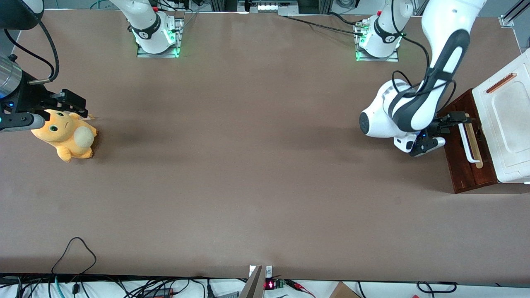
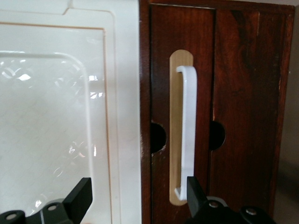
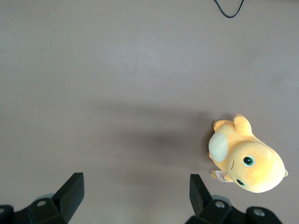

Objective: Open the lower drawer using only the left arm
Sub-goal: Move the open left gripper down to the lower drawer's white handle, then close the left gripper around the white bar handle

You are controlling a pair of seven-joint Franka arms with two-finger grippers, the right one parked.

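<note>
The gripper hangs in front of the drawer, fingers spread wide, one seemingly against the handle, probably to hook it.

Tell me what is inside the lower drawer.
Cannot be seen: the lower drawer shows only its dark front, with the white handle on a pale strip. The white panel lies above it. The open pincer hovers in front, at the handle.
</note>
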